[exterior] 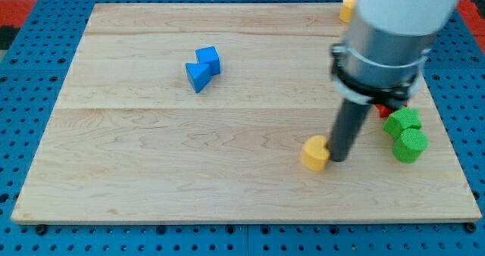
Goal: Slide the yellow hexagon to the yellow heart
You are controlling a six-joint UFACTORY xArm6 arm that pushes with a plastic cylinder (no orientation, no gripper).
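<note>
A yellow heart-shaped block (314,153) lies on the wooden board right of centre toward the view's bottom. My tip (338,159) stands right against its right side. A second yellow block (348,8) sits at the board's top edge, partly hidden behind the arm; its shape cannot be told.
A blue cube (208,60) and a blue triangular block (198,76) touch each other left of centre. Two green blocks (402,122) (410,145) lie near the right edge, with a red block (384,109) mostly hidden behind the arm. The wooden board (151,173) rests on a blue pegboard.
</note>
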